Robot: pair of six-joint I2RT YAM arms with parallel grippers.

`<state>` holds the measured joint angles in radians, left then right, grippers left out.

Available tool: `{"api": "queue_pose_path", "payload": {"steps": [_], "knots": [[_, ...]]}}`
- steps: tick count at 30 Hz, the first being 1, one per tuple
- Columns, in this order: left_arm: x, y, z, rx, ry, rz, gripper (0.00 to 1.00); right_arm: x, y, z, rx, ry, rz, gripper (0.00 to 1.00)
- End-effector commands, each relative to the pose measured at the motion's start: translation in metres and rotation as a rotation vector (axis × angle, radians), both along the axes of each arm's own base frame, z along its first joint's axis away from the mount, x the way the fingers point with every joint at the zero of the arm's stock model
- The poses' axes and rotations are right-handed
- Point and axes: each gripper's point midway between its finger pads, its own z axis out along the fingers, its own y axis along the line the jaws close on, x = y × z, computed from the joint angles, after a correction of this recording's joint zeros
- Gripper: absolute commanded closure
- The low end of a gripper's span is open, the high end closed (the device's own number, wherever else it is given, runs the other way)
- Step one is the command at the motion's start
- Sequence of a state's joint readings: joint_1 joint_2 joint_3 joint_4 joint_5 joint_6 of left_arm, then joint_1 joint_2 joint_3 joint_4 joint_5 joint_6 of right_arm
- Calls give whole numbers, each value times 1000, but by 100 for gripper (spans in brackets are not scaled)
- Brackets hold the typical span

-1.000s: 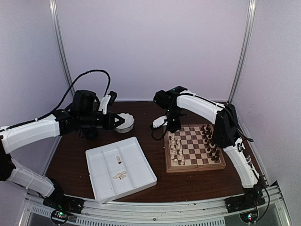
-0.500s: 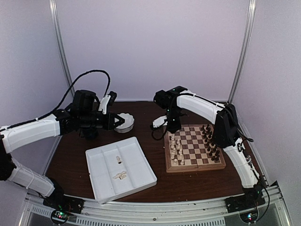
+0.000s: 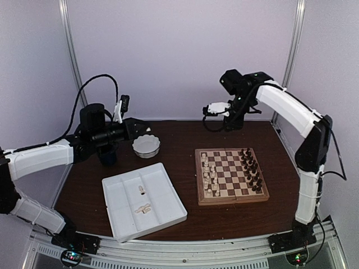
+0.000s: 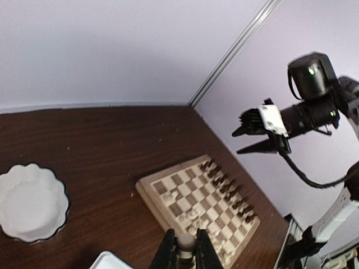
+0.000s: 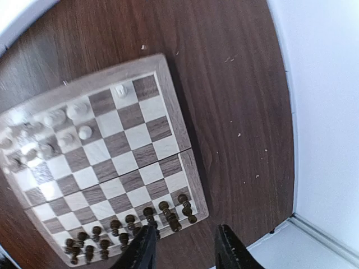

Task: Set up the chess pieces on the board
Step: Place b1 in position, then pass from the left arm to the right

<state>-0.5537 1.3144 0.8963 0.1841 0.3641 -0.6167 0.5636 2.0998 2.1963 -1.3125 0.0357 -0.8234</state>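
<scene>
**Top view.** You see the board right of centre on the table, with cream pieces along its left side and dark pieces along its right. The left gripper is nearly closed, by the white bowl.

**Left wrist view.** Its fingers pinch a single cream chessman, partly cut off at the frame's bottom edge. The right gripper gapes, high above the board.

**Right wrist view.** The jaws stand apart and empty over the board. The cream pieces blur.
</scene>
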Motion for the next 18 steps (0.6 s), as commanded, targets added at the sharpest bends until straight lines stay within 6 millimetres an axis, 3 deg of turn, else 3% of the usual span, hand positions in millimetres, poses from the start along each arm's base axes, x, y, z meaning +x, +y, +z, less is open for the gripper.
{"api": "queue_pose_path", "payload": {"steps": [1, 5, 9, 13, 18], "knots": [[3, -14, 78, -331, -156, 2, 100, -45, 33, 85, 424, -18, -40, 58], [-6, -38, 113, -433, -222, -31, 100, -89, 68, 136, 781, 107, 12, 49], [-23, -69, 129, -411, -272, -113, 100, -116, 93, 159, 979, 265, 52, 46], [-42, -96, 119, -302, -299, -226, 100, -126, 99, 161, 1004, 325, 60, 46], [-65, -121, 88, -129, -345, -376, 100, -132, 80, 158, 976, 286, 62, 47]]}}
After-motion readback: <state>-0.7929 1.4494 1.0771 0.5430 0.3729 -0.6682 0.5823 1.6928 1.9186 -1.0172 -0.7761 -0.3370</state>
